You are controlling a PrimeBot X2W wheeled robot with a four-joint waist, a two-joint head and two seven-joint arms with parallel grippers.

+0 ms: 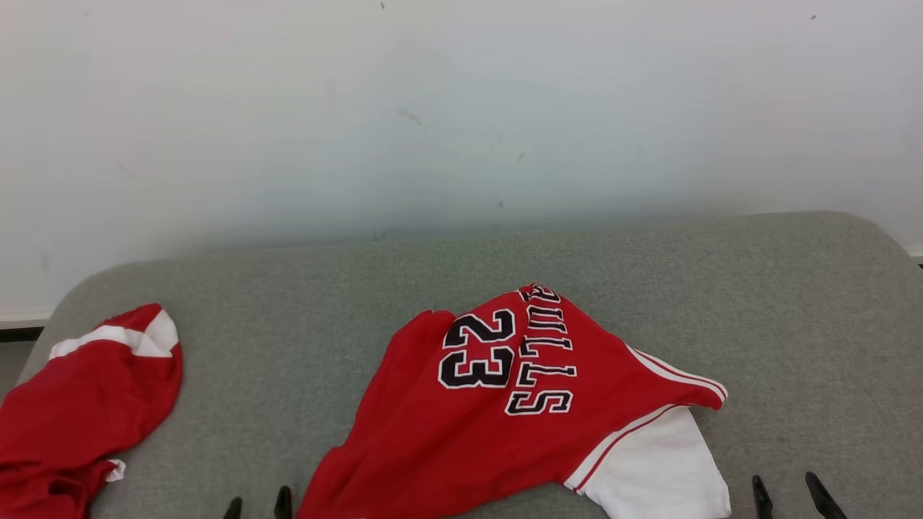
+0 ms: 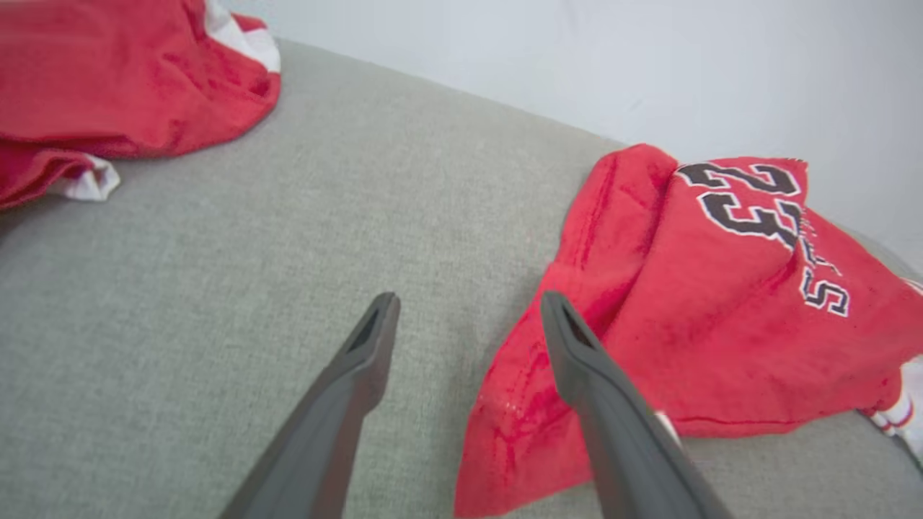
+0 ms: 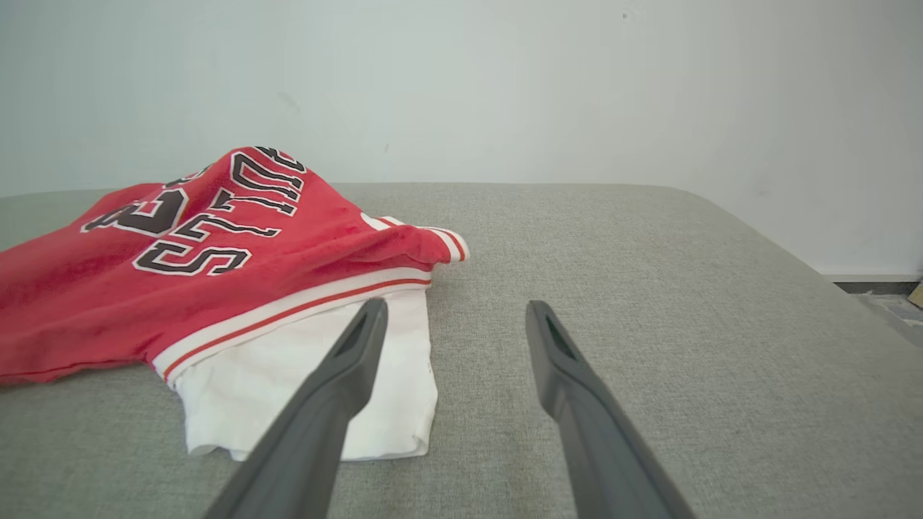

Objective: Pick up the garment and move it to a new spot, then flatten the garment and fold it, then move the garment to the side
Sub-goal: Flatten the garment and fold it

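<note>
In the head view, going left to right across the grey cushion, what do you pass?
crumpled red-and-white garment → left gripper → red number 23 jersey → right gripper

Grey pad (image 1: pixel 303 317) (jersey (image 1: pixel 469 425), red cloth (image 1: pixel 79 411))
</note>
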